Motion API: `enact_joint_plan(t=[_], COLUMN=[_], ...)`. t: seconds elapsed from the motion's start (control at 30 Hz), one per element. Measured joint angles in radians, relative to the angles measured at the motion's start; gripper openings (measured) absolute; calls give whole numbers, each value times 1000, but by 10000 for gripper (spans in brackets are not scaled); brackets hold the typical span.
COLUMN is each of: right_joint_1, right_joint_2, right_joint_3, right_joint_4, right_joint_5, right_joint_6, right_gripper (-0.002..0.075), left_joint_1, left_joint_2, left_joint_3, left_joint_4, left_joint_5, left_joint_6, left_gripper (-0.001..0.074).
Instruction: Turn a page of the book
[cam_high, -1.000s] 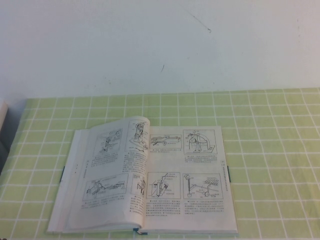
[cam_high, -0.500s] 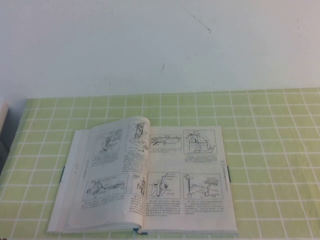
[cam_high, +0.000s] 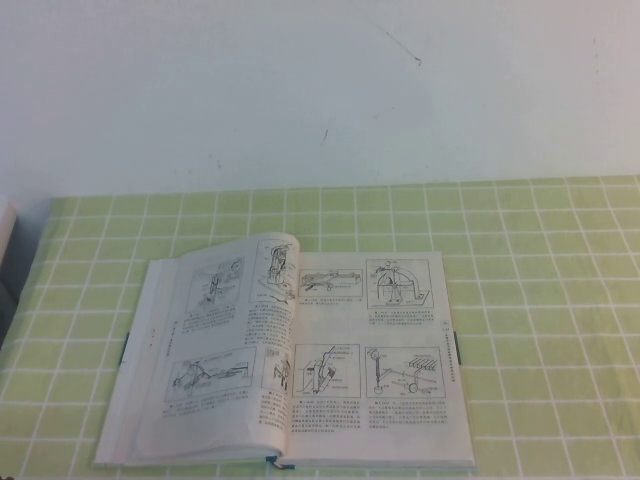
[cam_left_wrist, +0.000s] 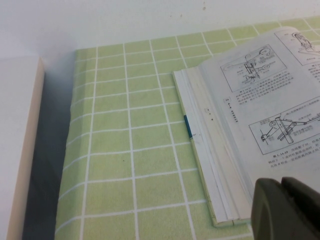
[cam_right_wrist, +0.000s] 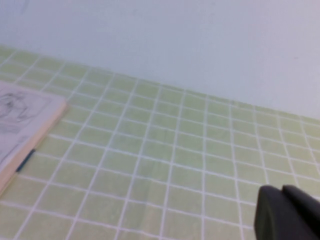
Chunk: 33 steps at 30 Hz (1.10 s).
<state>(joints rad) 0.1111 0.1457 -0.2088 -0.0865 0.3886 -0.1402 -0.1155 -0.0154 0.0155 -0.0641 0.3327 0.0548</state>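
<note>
An open book (cam_high: 300, 350) with line drawings and printed text lies flat on the green checked tablecloth, near the table's front edge. Its left page bulges up near the spine. Neither arm shows in the high view. In the left wrist view my left gripper (cam_left_wrist: 282, 202) is shut and empty, well above the table and short of the book's (cam_left_wrist: 240, 125) near edge. In the right wrist view my right gripper (cam_right_wrist: 282, 210) is shut and empty over bare cloth, well to the right of the book's right edge (cam_right_wrist: 25, 125).
The green checked tablecloth (cam_high: 540, 280) covers the table up to a white wall at the back. A pale box-like object (cam_left_wrist: 17, 150) stands off the table's left edge, with a dark gap beside it.
</note>
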Motion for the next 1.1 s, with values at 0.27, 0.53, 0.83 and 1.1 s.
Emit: enact_joint_plan(t=[0.27,0.53,0.83,1.1], right_joint_1=[-162,-164,-164,-164], right_joint_2=[-150,-157,-157,-157], right_joint_3=[214,232,232,232], right_joint_4=[29,33,33,33], right_joint_5=[-92,-38,-38,-38], right_joint_6=[0,16,18,23], right_gripper=[-1,-1,-1,-1], left_joint_1=[0,0,0,0], left_joint_2=[0,0,0,0], left_joint_3=[0,0,0,0], left_joint_4=[-2,-10,-10,-10], left_joint_5=[0,0,0,0], left_joint_6=[0,0,0,0], left_gripper=[-4,-4,-4,-4])
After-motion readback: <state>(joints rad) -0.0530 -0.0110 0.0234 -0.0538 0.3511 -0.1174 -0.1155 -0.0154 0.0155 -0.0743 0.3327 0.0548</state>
